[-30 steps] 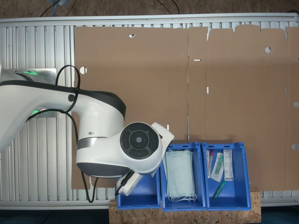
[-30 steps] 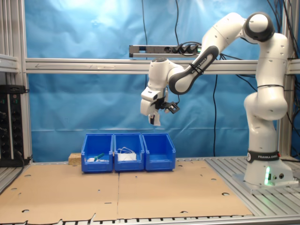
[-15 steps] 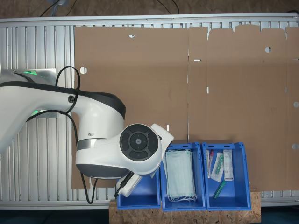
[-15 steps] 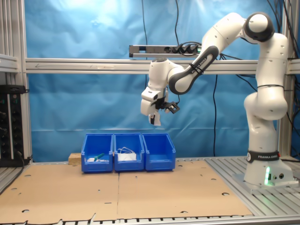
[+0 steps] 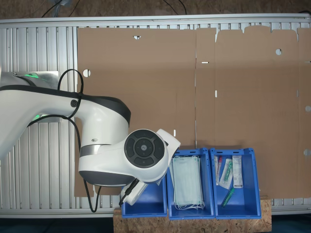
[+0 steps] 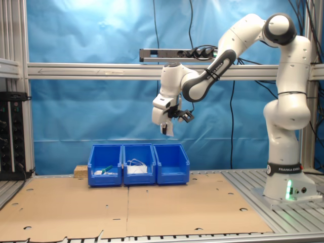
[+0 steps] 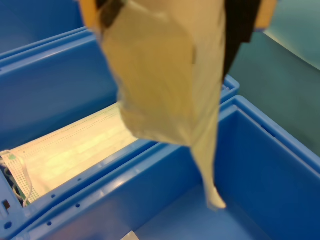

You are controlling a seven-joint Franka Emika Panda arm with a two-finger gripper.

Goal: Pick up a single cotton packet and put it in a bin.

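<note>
A: So, where's the cotton packet (image 7: pixel 165 75)?

B: Hanging in mid-air, pinched at its upper edge by the gripper (image 6: pixel 167 127). In the wrist view it's a crumpled pale sheet w/ one corner drooping to a thin tail, seen against the blue of the bin (image 7: pixel 260 170) below. It's blurred there, so I can't make out any print. In the second exterior view it's just a small pale flap at the fingertips, too small for detail.

A: And the fingers?

B: Closed on the packet. Dark finger pads (image 7: pixel 240 25) press at its upper edge in the wrist view.

A: Is it inside the bin?

B: No, well above it. In the second exterior view the gripper sits high over the row of blue bins, roughly over the bin (image 6: pixel 172 164) at the second exterior view's right end. In the first exterior view that same bin (image 5: pixel 146 201) is at the row's left end, mostly hidden under the arm's wrist.

A: What's beside it?

B: The middle bin (image 5: pixel 190 183), touching it, holds pale green face masks (image 5: pixel 187 182); the masks also show in the wrist view (image 7: pixel 75 150) just past the shared blue wall. The third bin (image 5: pixel 235 182) holds syringes & slim packets.

A: And around that?

B: The bins stand on a chipboard block (image 5: pixel 194 223) at the edge of brown cardboard sheets (image 5: pixel 194 87) on a ribbed metal table (image 5: pixel 43 48). The white arm (image 6: pixel 283 101) rises from its base at the second exterior view's right & reaches across a blue backdrop (image 6: pixel 91 101).
</note>
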